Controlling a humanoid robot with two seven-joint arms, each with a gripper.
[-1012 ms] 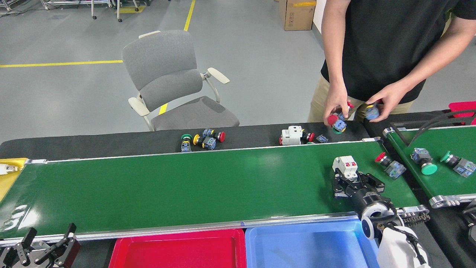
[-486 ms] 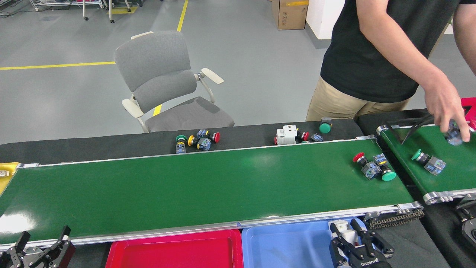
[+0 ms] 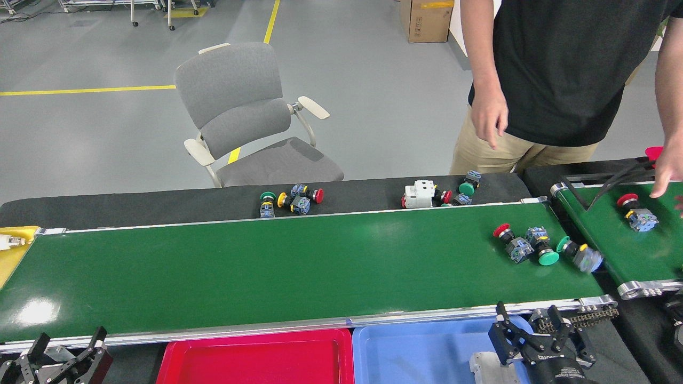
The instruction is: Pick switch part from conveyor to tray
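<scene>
Down at the lower right, the right gripper point(image 3: 531, 337) hangs over the blue tray point(image 3: 427, 352) with its fingers spread and nothing between them; a white switch part point(image 3: 488, 369) lies in the tray just beside it. Across the frame, the left gripper point(image 3: 66, 346) sits open and empty at the lower left, beside the red tray point(image 3: 256, 357). On the conveyor point(image 3: 267, 266), three push-button parts point(image 3: 525, 244) cluster near its right end. A person's hand point(image 3: 488, 114) hangs beyond.
</scene>
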